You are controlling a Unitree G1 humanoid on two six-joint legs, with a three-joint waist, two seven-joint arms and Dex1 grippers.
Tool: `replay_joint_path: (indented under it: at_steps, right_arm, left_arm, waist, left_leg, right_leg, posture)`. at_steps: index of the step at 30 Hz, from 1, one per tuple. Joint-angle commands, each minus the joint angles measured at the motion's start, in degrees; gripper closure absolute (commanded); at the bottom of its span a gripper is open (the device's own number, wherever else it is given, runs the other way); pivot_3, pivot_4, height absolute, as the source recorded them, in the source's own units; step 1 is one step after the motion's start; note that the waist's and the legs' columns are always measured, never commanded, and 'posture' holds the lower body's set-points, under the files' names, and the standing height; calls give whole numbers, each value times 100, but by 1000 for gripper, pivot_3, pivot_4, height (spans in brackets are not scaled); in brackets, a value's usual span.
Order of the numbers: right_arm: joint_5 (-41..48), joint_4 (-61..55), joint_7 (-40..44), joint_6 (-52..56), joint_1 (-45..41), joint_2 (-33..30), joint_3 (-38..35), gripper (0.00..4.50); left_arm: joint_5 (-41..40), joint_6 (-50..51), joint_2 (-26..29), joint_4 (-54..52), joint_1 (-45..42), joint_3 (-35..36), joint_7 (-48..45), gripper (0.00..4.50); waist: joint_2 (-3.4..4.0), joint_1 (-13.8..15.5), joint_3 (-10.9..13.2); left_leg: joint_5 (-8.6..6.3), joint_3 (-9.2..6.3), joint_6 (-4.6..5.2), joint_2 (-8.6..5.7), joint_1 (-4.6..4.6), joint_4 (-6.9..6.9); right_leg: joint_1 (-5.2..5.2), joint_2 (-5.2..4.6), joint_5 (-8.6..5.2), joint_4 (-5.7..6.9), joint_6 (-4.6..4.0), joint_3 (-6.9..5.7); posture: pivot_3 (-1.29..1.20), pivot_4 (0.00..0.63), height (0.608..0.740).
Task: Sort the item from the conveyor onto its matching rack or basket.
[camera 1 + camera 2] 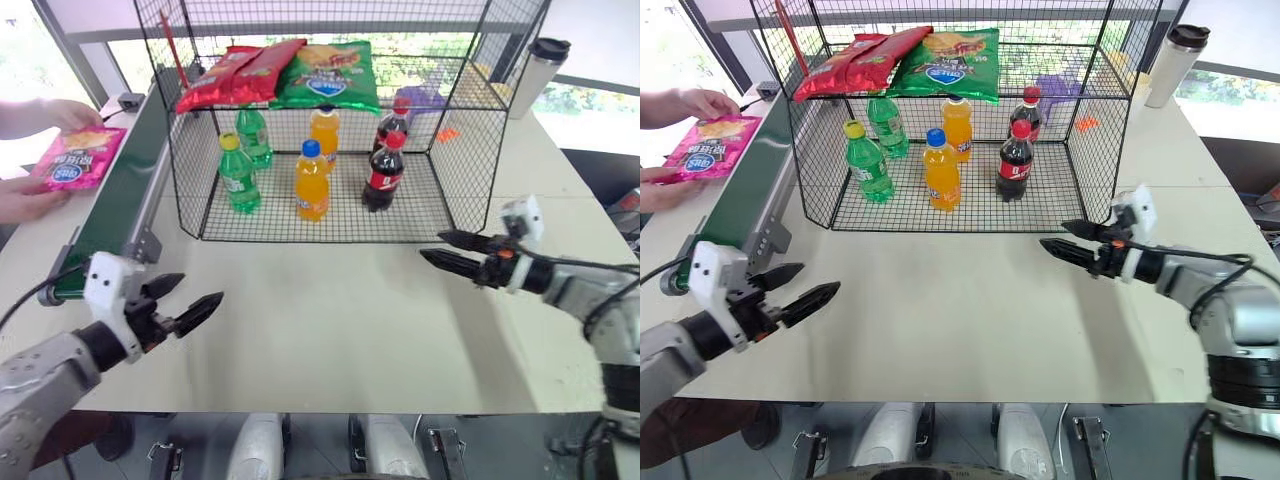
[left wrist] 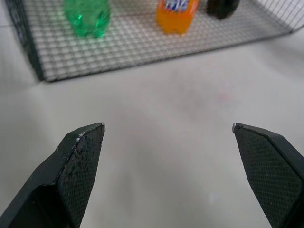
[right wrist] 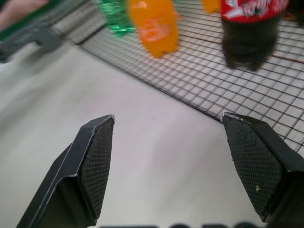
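Black wire rack [image 1: 460, 150] holds six bottles, three bags; left hand [image 1: 190, 300], right hand [image 1: 440, 248] gape empty.

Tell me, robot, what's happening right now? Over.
Both claws open, empty: left claw, right claw. Pink snack bag in a person's hands beside conveyor. Path clear.

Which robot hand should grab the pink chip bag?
Probably the left hand: it hangs open beside the conveyor, where a person's hands hold the pink bag. The right hand is across the table.
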Motion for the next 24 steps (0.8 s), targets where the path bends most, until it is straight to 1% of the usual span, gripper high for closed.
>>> replay_joint_path:
  at_steps: [1,3,6,8,14,17,20,24]
  right_arm:
    - [350,-433,221,198,2,-151,-62,809]
    - [323,-543,216,198,36,-154,17,809]
    - [236,-652,-41,-14,-5,136,78,809]
    - [272,-687,-127,-8,-15,215,80,809]
    - [218,-663,-231,-91,34,345,120,809]
    - [195,-534,-231,-145,-42,357,116,11]
    - [224,-467,-156,-144,-79,331,117,11]
    - [53,-428,-190,-276,-102,304,173,11]
  left_arm:
    - [-82,-77,184,53,-33,429,-337,0]
    - [-75,-118,170,118,-155,425,-323,0]
    - [24,-120,101,183,-284,197,-272,0]
    - [50,-97,61,206,-341,119,-200,0]
    - [-3,-104,-94,220,-438,86,-155,0]
    - [95,-123,-135,236,-436,27,-133,0]
    - [126,-143,-175,231,-473,-30,-82,0]
    - [97,-146,-228,212,-506,-59,-82,0]
  waist:
    - [-1,-1,0]
    - [-1,-1,0]
    - [-2,-4,1]
    - [-2,-2,1]
    - [-4,-2,2]
    - [-4,-1,2]
    - [-4,-3,2]
    - [-4,-5,2]
  left_leg:
    - [0,0,-1,3,0,1]
    - [-1,3,-1,11,0,1]
    - [-1,11,-2,13,-1,1]
    - [-1,27,-1,13,-1,-5]
    - [-6,63,7,13,-3,-6]
    - [-6,68,6,13,-2,-3]
    - [-6,70,7,12,-1,-3]
    - [-6,71,7,12,-1,-4]
  right_leg:
    - [0,0,2,-2,-4,0]
    - [0,1,8,-11,-13,0]
    - [-3,1,9,-12,-14,2]
    - [-7,3,9,-15,-13,12]
    - [-17,4,10,-20,-10,36]
    - [-17,4,11,-20,-10,37]
    - [-17,4,11,-20,-10,38]
    - [-19,5,11,-20,-10,39]
  posture:
    - [0,150,740]
    - [0,150,740]
    - [0,150,740]
    - [0,150,740]
    - [0,150,740]
    - [0,150,740]
    - [0,150,740]
    - [0,150,740]
